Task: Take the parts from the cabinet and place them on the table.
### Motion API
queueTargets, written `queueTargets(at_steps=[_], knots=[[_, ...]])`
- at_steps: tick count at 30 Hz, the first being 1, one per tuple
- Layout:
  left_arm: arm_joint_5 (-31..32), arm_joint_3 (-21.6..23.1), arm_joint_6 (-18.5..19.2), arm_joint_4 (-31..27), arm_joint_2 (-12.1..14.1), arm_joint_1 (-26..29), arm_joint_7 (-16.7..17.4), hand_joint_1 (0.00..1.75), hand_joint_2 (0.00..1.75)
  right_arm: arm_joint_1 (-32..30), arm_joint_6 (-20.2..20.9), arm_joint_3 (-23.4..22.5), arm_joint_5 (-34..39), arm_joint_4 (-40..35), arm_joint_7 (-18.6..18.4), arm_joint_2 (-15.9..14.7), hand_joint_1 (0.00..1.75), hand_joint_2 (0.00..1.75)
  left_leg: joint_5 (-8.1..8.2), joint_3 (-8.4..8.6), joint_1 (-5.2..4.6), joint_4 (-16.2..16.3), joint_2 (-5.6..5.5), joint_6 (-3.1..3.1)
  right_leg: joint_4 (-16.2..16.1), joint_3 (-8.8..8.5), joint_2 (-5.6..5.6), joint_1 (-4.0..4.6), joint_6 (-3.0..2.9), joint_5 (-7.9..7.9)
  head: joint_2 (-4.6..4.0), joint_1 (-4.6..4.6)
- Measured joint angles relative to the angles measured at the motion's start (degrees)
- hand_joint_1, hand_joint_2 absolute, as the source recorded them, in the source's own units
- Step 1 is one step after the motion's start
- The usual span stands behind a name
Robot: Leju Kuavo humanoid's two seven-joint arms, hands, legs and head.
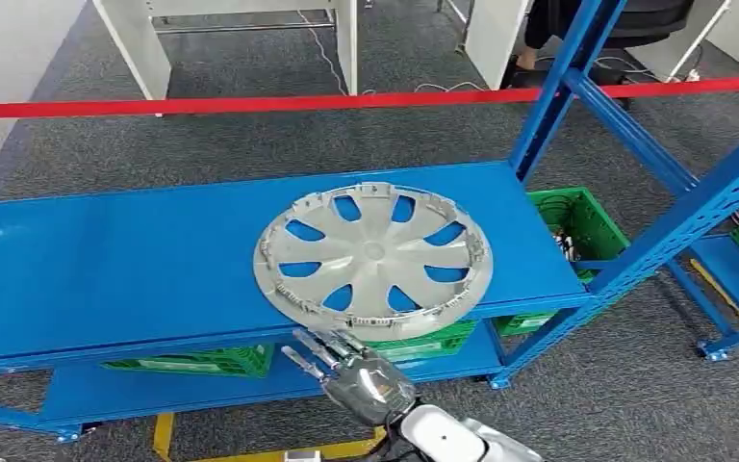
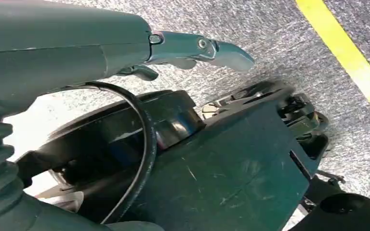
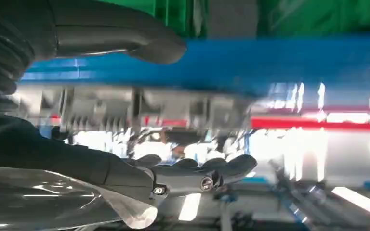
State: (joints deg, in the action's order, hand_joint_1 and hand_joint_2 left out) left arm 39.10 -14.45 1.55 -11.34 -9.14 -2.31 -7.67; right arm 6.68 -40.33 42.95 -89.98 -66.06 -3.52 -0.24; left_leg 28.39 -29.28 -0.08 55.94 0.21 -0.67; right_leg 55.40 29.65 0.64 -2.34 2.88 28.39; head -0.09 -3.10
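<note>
Nearest, the right hand (image 1: 351, 371) is seen raised just below the near edge of the blue shelf (image 1: 106, 260), its fingers spread apart and nothing held; the right wrist view shows the thumb and fingers apart either side of that edge. The left hand (image 2: 192, 50) hangs over the grey floor with fingers loosely extended and nothing held. One silver hubcap (image 1: 373, 256) lies flat on the shelf, overhanging its near edge slightly. The task is judged barely begun: the part is not yet grasped. Beneath and right, at least four green crates (image 1: 577, 226) can be counted.
</note>
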Motion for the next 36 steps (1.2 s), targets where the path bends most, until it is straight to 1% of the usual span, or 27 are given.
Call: queueTargets(at_steps=[2, 5, 6, 10, 11, 16, 20, 21, 25, 27, 31, 36], knots=[[0.0, 0.0, -0.1, 0.0, 0.0, 0.0, 0.0, 0.0, 1.75, 1.0, 0.0, 1.1, 0.0, -1.9, -2.6, -0.9, 0.0, 1.75, 0.0, 0.0, 0.0, 0.0, 0.0, 0.0, 0.0, 0.01, -0.01, 0.0, 0.0, 0.0, 0.0, 0.0], [0.1, -0.1, -0.2, 0.0, 0.0, 0.0, 0.0, 0.0, 1.75, 3.4, 0.0, 4.4, 0.0, -6.8, -9.7, -3.7, 0.0, 1.75, -0.01, 0.0, -0.01, 0.0, 0.0, 0.0, 0.0, 0.0, 0.01, -0.01, 0.0, -0.05, 0.0, 0.0], [0.2, -0.2, -0.2, 0.0, 0.0, 0.0, 0.0, 0.0, 1.75, 4.3, 0.0, 5.5, 0.0, -7.9, -11.2, -4.5, 0.0, 1.75, -0.01, 0.01, -0.01, 0.0, 0.01, 0.0, 0.0, 0.0, 0.02, -0.01, 0.01, -0.06, 0.0, 0.02], [0.2, -0.5, -0.2, 0.0, 0.0, 0.0, 0.0, 0.0, 1.75, 7.1, 0.0, 9.4, -0.1, -10.8, -15.5, -6.9, 0.0, 1.75, -0.02, 0.01, -0.01, 0.0, 0.0, 0.0, 0.0, 0.0, 0.0, 0.0, 0.01, -0.07, 0.0, 0.0], [0.3, -0.5, -0.2, 0.0, 0.0, 0.0, 0.0, 0.0, 1.75, 7.3, 0.0, 10.6, -0.1, -11.0, -15.4, -7.3, 0.0, 1.75, -0.02, 0.02, -0.01, 0.0, 0.0, 0.0, 0.0, 0.0, -0.02, 0.0, 0.01, -0.06, 0.0, 0.02], [0.4, -1.4, -0.9, 0.0, -0.2, 0.3, -0.6, 0.0, 1.75, 6.2, 0.0, 11.6, 0.4, -10.9, -12.2, -7.5, 0.0, 1.75, -0.01, -0.02, 0.0, 0.0, -0.01, 0.01, 0.0, 0.04, -0.02, 0.0, 0.0, -0.05, 0.0, 0.02], [0.5, -1.5, -0.4, 0.0, -0.2, 0.2, -0.6, 0.0, 1.75, 5.6, 0.1, 10.4, 1.7, -8.8, -4.1, -7.5, 0.0, 1.75, -0.01, -0.03, 0.0, 0.0, -0.01, 0.0, 0.0, 0.02, -0.03, 0.0, 0.0, -0.05, 0.0, 0.0], [0.5, -1.5, -0.3, 0.0, -0.2, 0.1, -0.5, 0.0, 1.75, 5.3, 0.1, 9.9, 1.9, -8.2, -2.8, -7.4, 0.0, 1.75, -0.01, -0.03, 0.0, 0.0, -0.01, 0.0, 0.0, 0.01, -0.03, 0.0, 0.0, -0.06, 0.0, 0.0], [0.5, -1.6, -0.2, 0.0, -0.2, 0.1, -0.5, 0.0, 1.75, 4.5, 0.0, 7.5, 2.8, -5.8, 0.3, -6.9, 0.0, 1.75, -0.02, -0.02, -0.01, 0.0, -0.01, 0.0, 0.0, 0.01, -0.03, -0.01, 0.01, -0.07, 0.0, -0.02], [0.4, -1.7, -0.2, 0.0, -0.2, 0.1, -0.5, 0.0, 1.75, 3.9, 0.0, 6.0, 3.5, -4.7, 2.8, -6.3, 0.0, 1.75, -0.02, -0.02, -0.01, 0.0, -0.01, 0.0, 0.0, 0.01, -0.03, -0.01, 0.01, -0.07, 0.0, 0.0], [0.4, -1.9, -0.3, 0.0, -0.2, 0.1, -0.3, 0.0, 1.75, 3.0, 0.0, 2.8, 3.8, -3.6, 5.7, -5.0, 0.0, 1.75, -0.02, -0.02, 0.0, 0.0, -0.01, 0.01, 0.0, 0.01, -0.03, 0.0, 0.01, -0.07, 0.0, 0.0], [0.5, -2.0, -0.3, 0.0, -0.2, 0.1, -0.1, 0.0, 1.75, 2.4, 0.0, -0.1, 3.4, -2.9, 6.9, -4.0, 0.0, 1.75, -0.02, -0.02, 0.0, 0.0, -0.01, 0.01, 0.0, 0.01, -0.03, 0.0, 0.01, -0.07, 0.0, 0.0]])
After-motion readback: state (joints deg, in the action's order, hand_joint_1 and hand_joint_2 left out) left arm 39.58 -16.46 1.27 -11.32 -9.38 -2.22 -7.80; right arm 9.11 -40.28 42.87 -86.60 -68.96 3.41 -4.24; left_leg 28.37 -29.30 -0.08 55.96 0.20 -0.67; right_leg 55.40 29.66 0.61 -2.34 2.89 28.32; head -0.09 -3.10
